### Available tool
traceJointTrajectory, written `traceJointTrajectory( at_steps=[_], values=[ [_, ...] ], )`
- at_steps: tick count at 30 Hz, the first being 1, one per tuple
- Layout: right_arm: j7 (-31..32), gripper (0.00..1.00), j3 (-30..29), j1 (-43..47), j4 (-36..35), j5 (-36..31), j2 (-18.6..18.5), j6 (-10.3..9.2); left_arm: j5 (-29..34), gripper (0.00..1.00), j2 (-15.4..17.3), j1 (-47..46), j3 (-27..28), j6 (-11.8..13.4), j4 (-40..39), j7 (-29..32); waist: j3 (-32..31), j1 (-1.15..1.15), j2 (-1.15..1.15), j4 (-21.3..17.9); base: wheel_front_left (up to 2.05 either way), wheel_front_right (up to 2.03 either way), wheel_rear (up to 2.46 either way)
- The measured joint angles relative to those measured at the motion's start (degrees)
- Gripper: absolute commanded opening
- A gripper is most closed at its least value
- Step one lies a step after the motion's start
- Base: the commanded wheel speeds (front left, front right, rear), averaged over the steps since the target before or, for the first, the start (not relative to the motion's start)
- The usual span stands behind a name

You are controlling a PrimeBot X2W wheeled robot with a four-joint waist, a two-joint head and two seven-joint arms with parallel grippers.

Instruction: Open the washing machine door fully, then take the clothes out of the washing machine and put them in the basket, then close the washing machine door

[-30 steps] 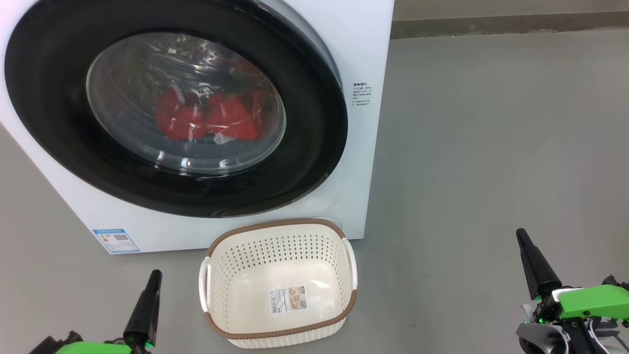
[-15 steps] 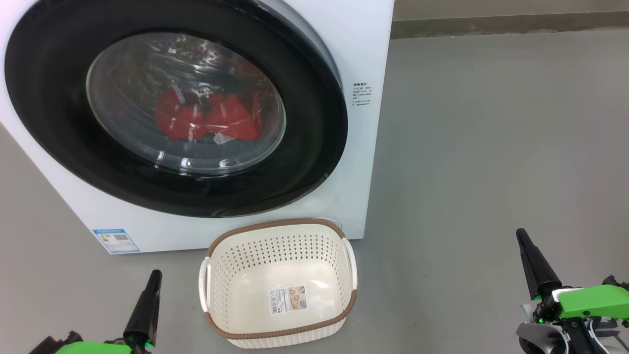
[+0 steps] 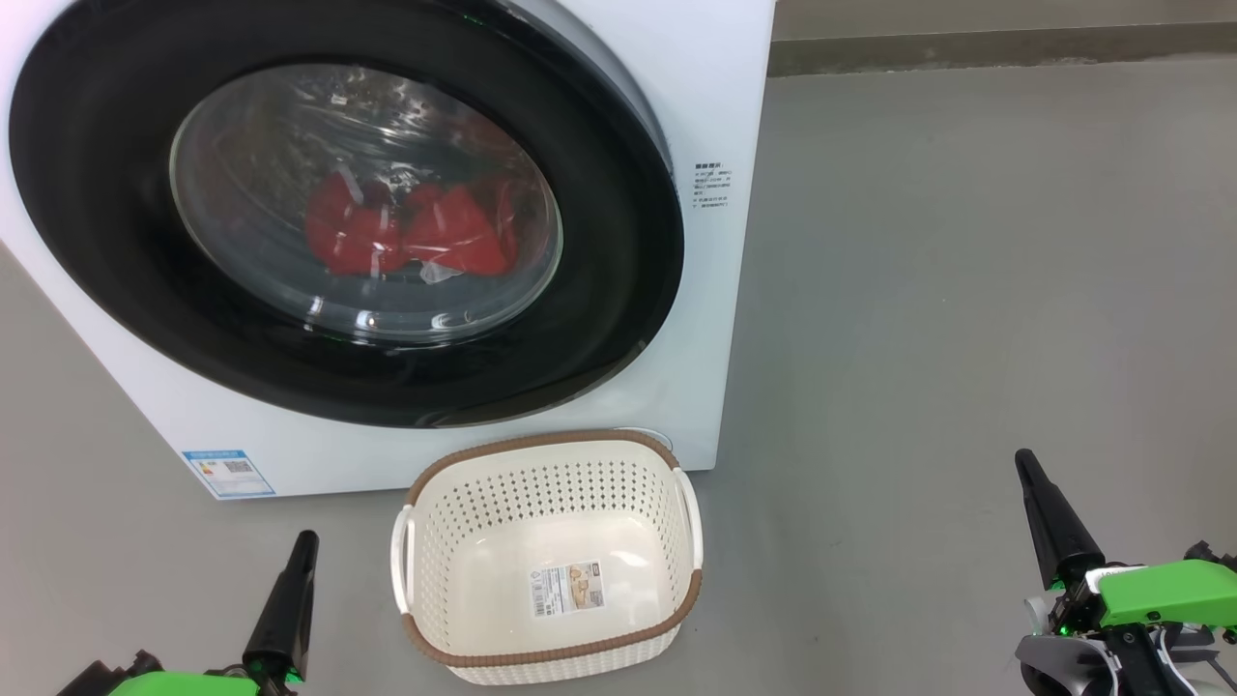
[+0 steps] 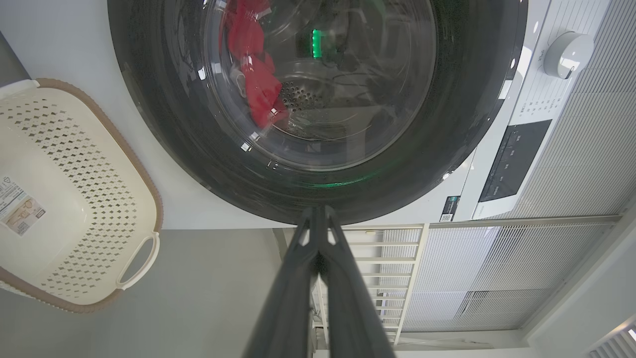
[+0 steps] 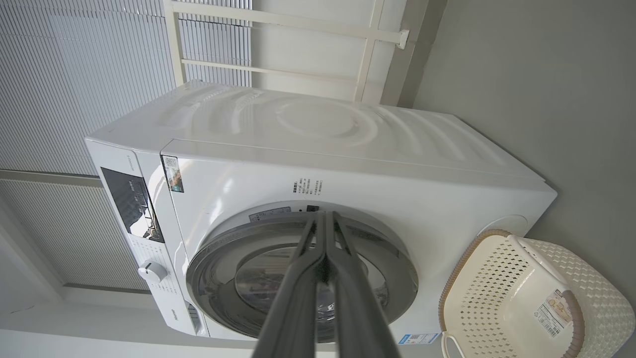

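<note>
Left gripper (image 3: 305, 541) and right gripper (image 3: 1024, 464) are pinched closed and empty. Ahead of their tips, the washing machine door (image 3: 618, 290) stands slightly ajar, with the basket (image 3: 551, 493) between them.

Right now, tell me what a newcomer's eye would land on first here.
The washing machine door, a huge glossy black ring, dominates the upper left of the head view, with the red clothes bright behind its glass. Below it sits the empty cream basket.

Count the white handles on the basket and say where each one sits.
2. The left handle sits on the basket's left side in the head view, the right handle opposite; none seems hidden.
</note>
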Motion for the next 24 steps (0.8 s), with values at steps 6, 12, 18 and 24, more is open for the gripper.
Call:
traceJointTrajectory(
  at_steps=[6, 12, 18, 24],
  values=[
    [0.0, 0.0, 0.0, 0.0, 0.0, 0.0, 0.0, 0.0, 0.0, 0.0, 0.0, 0.0, 0.0, 0.0, 0.0, 0.0, 0.0, 0.0, 0.0, 0.0, 0.0, 0.0, 0.0],
    [0.0, 0.0, 0.0, 0.0, 0.0, 0.0, 0.0, 0.0, 0.0, 0.0, 0.0, 0.0, 0.0, 0.0, 0.0, 0.0, 0.0, 0.0, 0.0, 0.0, 0.0, 0.0, 0.0],
    [-0.07, 0.0, 0.47, 1.1, 1.96, 0.01, 0.73, 0.0, -0.03, 0.0, -0.27, 1.03, -0.4, 0.0, 1.85, -0.02, 0.0, 0.0, 0.0, 0.0, 0.0, 0.0, 0.0],
    [-0.37, 1.0, 0.78, 3.63, 4.27, 0.0, 1.47, 0.0, -0.02, 1.0, -1.13, 3.05, -0.71, 0.0, 3.64, -0.33, 0.1, 0.0, 0.0, 0.03, 0.0, 0.0, 0.0]
  ],
)
